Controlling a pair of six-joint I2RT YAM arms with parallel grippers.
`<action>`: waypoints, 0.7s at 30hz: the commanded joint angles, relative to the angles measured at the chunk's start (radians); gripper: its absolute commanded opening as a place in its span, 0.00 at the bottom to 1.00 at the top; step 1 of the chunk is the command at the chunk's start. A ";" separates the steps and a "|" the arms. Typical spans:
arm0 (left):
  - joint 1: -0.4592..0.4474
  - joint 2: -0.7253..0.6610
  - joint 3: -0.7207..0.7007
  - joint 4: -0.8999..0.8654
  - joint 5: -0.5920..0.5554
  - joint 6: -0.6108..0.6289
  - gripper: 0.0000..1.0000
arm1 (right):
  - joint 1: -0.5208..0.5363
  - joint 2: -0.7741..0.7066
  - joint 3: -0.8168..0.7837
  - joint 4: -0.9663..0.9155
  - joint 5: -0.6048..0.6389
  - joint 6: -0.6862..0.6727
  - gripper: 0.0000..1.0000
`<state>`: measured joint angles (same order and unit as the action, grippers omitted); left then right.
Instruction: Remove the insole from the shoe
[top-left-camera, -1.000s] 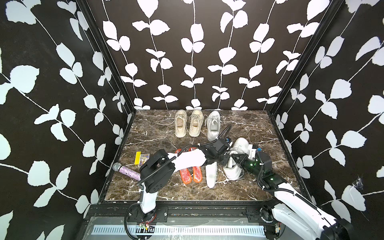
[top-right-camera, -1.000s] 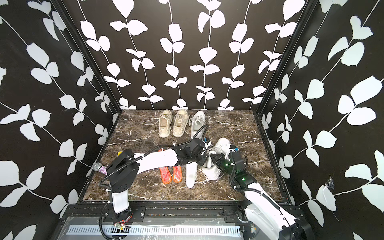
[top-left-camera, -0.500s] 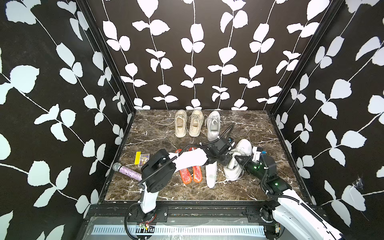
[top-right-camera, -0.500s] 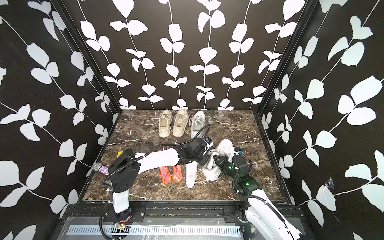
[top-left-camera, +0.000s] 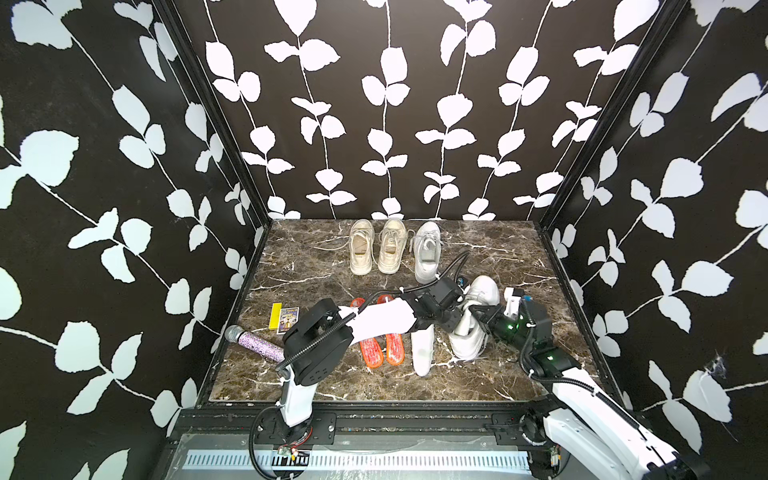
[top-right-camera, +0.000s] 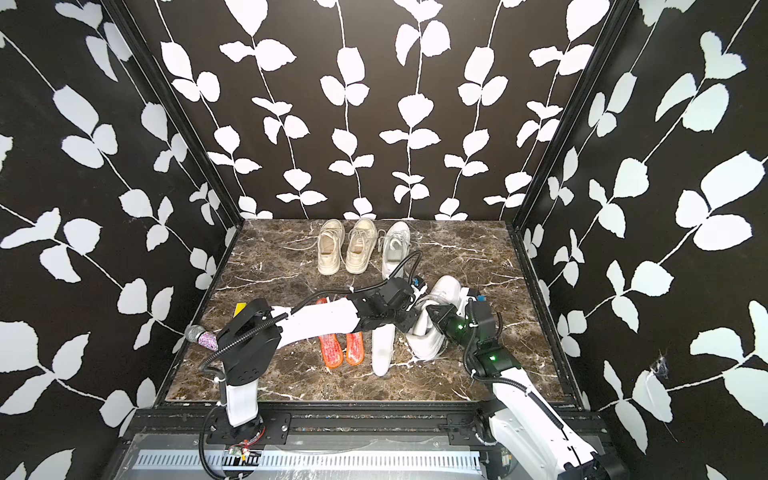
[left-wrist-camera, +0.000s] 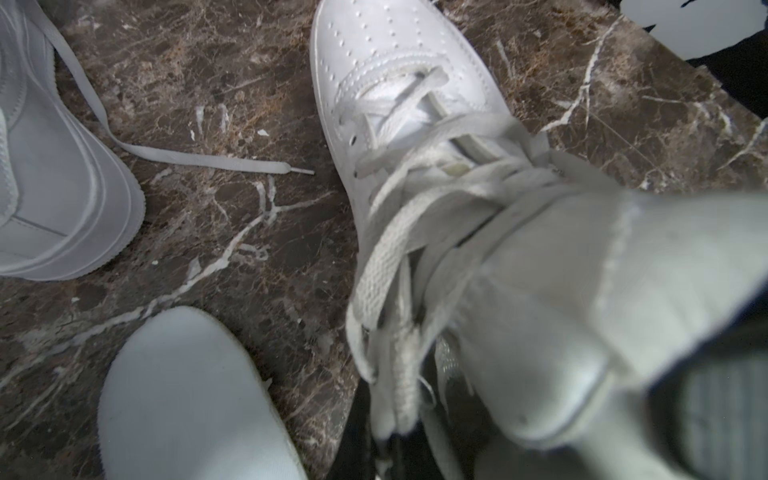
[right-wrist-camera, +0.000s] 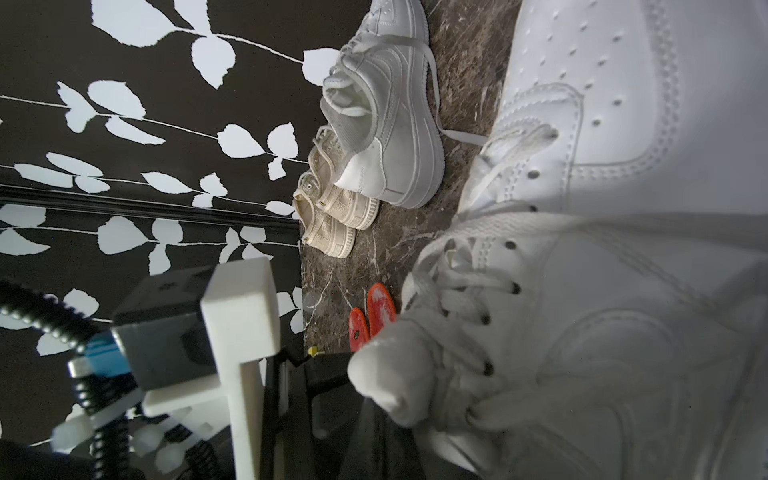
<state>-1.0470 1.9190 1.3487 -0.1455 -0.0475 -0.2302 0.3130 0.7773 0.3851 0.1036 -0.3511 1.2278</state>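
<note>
Risk: insole (top-left-camera: 464, 330) lies fully out of the shoe (top-left-camera: 484, 291), just left of it on the surface (top-left-camera: 332, 266). Right tool (top-left-camera: 478, 316) pinches the shoe's upper, left tool (top-left-camera: 456, 321) clenched on the laces (left-wrist-camera: 395, 249) — if either slips, the shoe lifts or drops back.

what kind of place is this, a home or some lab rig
Most likely a robot test booth, not a home: leaf-print walls box in a marble-look tabletop, a left arm and right arm mount at its front edge, and shoes sit as props.
</note>
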 joint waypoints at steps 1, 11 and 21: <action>0.010 0.028 -0.044 -0.102 -0.096 -0.004 0.00 | -0.014 -0.063 0.088 0.213 0.003 0.086 0.00; 0.023 0.043 -0.022 -0.120 -0.110 -0.020 0.00 | -0.023 -0.128 0.102 0.094 0.004 0.022 0.00; 0.067 0.127 0.210 -0.185 -0.096 -0.067 0.00 | -0.025 -0.165 0.116 -0.130 -0.055 -0.148 0.00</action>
<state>-1.0000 2.0151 1.4967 -0.2569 -0.0959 -0.2806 0.2977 0.6441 0.4843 -0.0025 -0.4023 1.1191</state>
